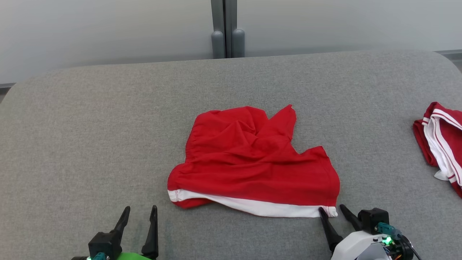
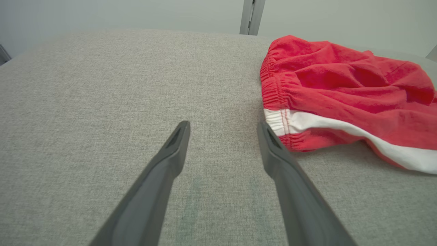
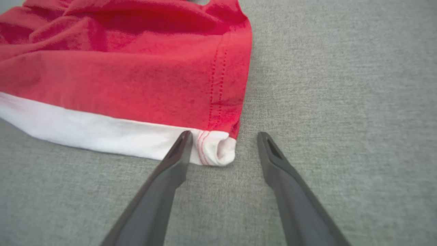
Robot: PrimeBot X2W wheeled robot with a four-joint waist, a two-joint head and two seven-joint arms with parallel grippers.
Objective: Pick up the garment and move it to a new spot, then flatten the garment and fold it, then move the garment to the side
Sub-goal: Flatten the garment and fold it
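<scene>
1. The red garment (image 1: pixel 252 162) is seen crumpled at frame centre on the table (image 1: pixel 90 126).
2. The left gripper (image 1: pixel 140 207), lower left, is held apart, empty.
3. The right gripper (image 1: pixel 331 208), lower right, is spread at the garment's white corner.

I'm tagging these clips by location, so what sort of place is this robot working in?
Likely a lab or test room for cloth folding: a grey cloth-covered table, a plain pale wall with a metal post behind it, and red shorts lying on the table.
</scene>
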